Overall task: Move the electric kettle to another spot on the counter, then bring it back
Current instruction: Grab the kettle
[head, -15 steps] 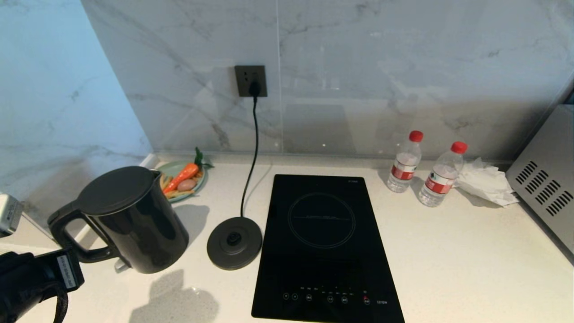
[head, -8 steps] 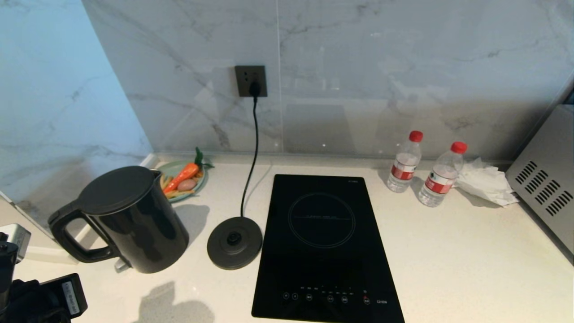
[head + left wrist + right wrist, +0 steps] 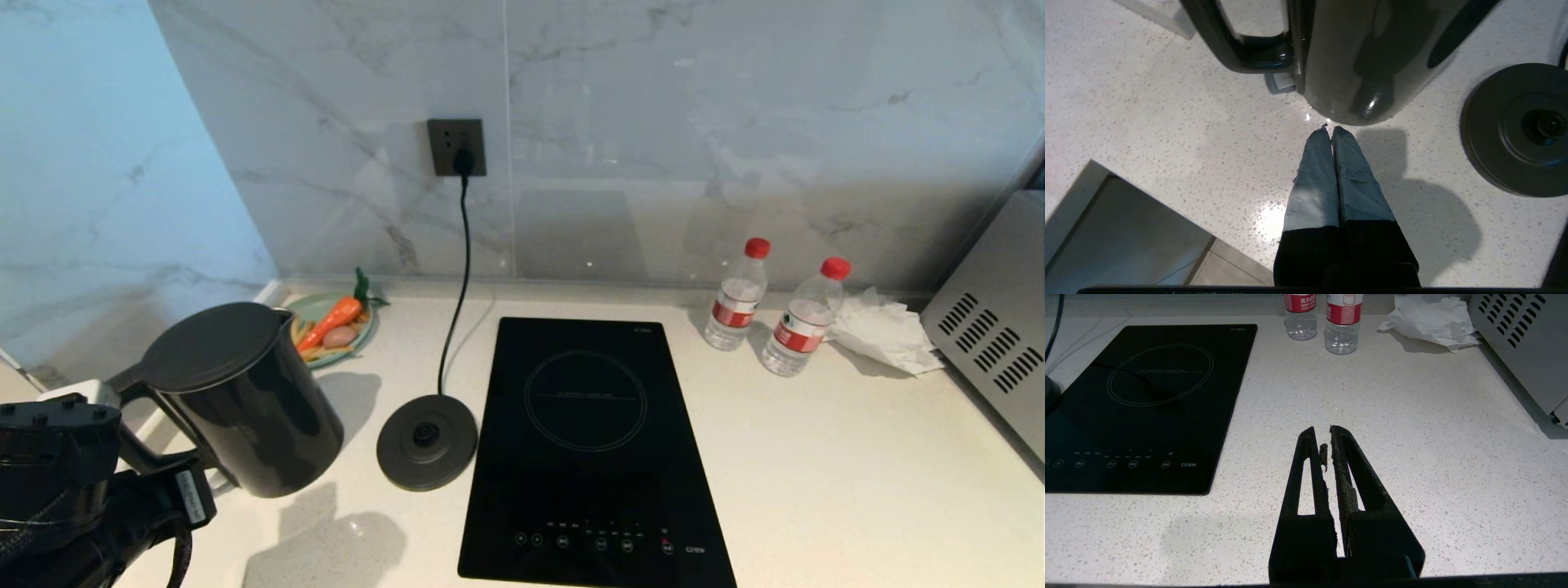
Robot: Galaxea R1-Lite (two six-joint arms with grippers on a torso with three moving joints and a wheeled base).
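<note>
The electric kettle [image 3: 245, 400] stands upright on the counter [image 3: 816, 457] at the left, off its base, with its loop handle toward my left arm [image 3: 82, 490]. In the left wrist view my left gripper [image 3: 1331, 128] is shut with nothing in it. Its tips hover well above the counter near the kettle [image 3: 1367, 61], to the side of the handle [image 3: 1241, 53] and apart from it. My right gripper [image 3: 1321, 433] hangs over bare counter to the right of the hob, fingers together and holding nothing.
The round corded base disc [image 3: 427, 441] lies between the kettle and the black hob [image 3: 588, 441]. A plate of vegetables [image 3: 335, 327] sits behind the kettle. Two water bottles [image 3: 737, 294], crumpled tissue [image 3: 886, 331] and a grey appliance [image 3: 992, 327] stand at the right. The counter's front edge [image 3: 1126, 196] is below my left gripper.
My left arm sank toward the lower left corner, then rose and came forward, now overlapping the kettle's handle in the head view. The kettle has not moved.
</note>
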